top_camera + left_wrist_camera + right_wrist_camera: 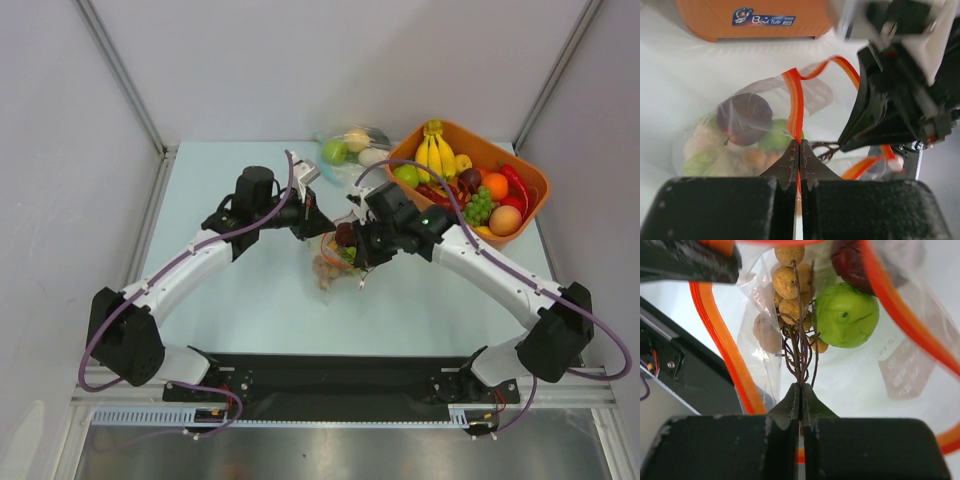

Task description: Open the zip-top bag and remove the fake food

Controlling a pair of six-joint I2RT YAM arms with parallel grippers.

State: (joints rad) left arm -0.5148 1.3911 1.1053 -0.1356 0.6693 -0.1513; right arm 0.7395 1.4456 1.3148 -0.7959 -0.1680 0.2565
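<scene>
Now the zip-top bag (328,270) is in the middle of the surface (250,320). The left tool (799,150) pinches its orange zip strip (795,100) tight. The right tool (801,390), inside the open bag, pinches the thin stems (801,355) of the brown fake food (785,282).

Robot lab enclosure, white panels (330,60), aluminium frame (118,70)

zip-top bag (816,94) is crinkly clear plastic, tub (715,22) smooth plastic.
</scene>
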